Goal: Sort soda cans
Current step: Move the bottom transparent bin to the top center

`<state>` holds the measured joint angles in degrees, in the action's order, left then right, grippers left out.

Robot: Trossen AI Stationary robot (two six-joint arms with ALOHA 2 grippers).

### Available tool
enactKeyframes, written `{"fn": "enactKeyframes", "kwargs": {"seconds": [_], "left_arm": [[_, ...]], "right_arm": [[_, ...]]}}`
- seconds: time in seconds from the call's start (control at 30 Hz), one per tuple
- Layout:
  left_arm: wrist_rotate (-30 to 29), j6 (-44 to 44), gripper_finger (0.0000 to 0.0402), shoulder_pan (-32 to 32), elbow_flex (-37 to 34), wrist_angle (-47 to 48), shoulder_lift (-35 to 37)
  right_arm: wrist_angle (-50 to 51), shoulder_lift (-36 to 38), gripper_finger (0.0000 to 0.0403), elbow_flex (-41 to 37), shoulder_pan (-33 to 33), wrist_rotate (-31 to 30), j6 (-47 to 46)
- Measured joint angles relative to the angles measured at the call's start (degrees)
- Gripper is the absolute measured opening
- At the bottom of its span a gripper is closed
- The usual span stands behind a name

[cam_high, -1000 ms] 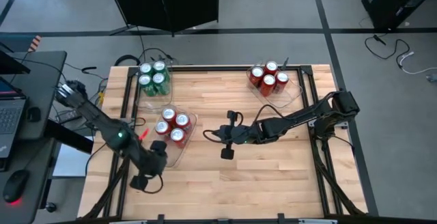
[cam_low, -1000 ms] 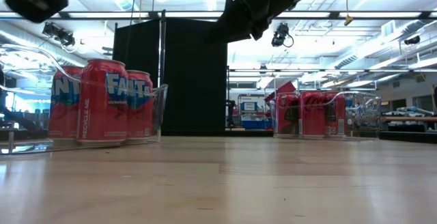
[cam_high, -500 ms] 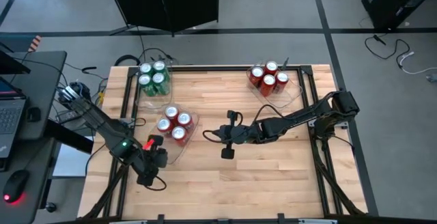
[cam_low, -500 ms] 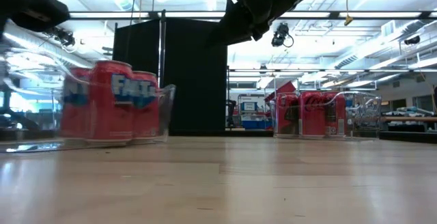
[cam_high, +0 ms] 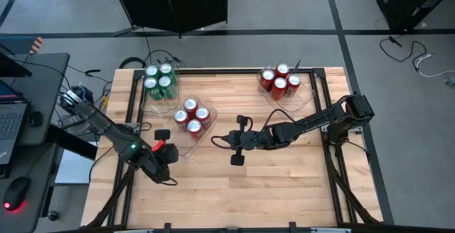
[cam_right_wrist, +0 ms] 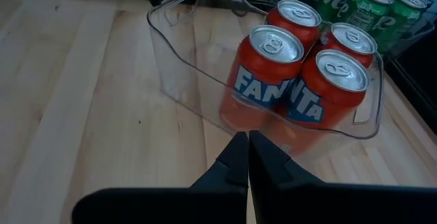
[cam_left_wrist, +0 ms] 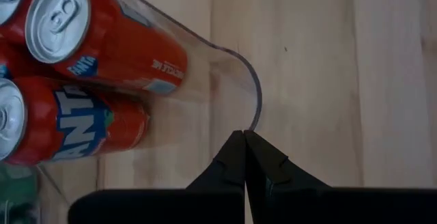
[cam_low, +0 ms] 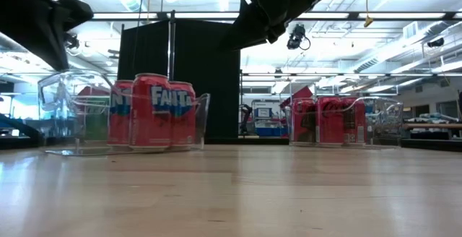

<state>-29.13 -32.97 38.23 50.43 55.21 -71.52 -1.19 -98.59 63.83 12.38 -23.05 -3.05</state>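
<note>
Several red soda cans (cam_high: 193,116) stand in a clear tray (cam_high: 178,139) left of the table's middle, also seen in the low view (cam_low: 152,110). My left gripper (cam_high: 169,150) is shut at the tray's near-left end (cam_left_wrist: 244,134). My right gripper (cam_high: 219,141) is shut and hangs above the table just right of that tray, pointing at the red cans (cam_right_wrist: 300,80). Green cans (cam_high: 160,82) stand in a tray at the far left. More red cans (cam_high: 280,81) stand in a tray at the far right. My left gripper presses its shut fingertips (cam_left_wrist: 239,145) against the clear tray's near end wall, by its rounded corner (cam_left_wrist: 255,111). The fingers slant down from the table's near-left side. The tray stands flat on the table with the cans upright inside.
Bare wood lies along the near half of the table (cam_high: 284,183). Black frame rails (cam_high: 334,162) run along the table's left and right edges. A desk with a laptop (cam_high: 11,119) stands off the left side.
My left gripper has turned at the wrist, sunk a little and gone toward the tray. The tray with the red cans has slid along the table toward the far right, staying flat with its cans upright. My right gripper has kept still.
</note>
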Motion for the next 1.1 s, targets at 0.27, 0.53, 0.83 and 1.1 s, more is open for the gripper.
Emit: {"fn": "enactKeyframes", "kwargs": {"seconds": [0.27, 0.53, 0.83, 1.1], "left_arm": [[-2.3, 10.2, 0.0000, -6.5, -3.4, -12.0, 0.0], [-4.7, 21.5, 0.0000, -15.4, -4.4, -21.8, -0.2], [4.1, 35.4, 0.0000, -26.2, -8.9, -41.2, -0.2], [17.8, 38.5, 0.0000, -25.9, -0.6, -29.9, -0.1]], "right_arm": [[3.7, 0.0, 0.0000, 0.0, 0.0, 0.2, -2.3], [4.7, 0.0, 0.0000, 0.0, 0.0, 0.2, -2.8], [5.7, 0.2, 0.0000, 0.0, 0.1, 0.2, -2.9], [6.9, 1.2, 0.0000, 0.0, 0.1, 0.2, -3.4]]}}
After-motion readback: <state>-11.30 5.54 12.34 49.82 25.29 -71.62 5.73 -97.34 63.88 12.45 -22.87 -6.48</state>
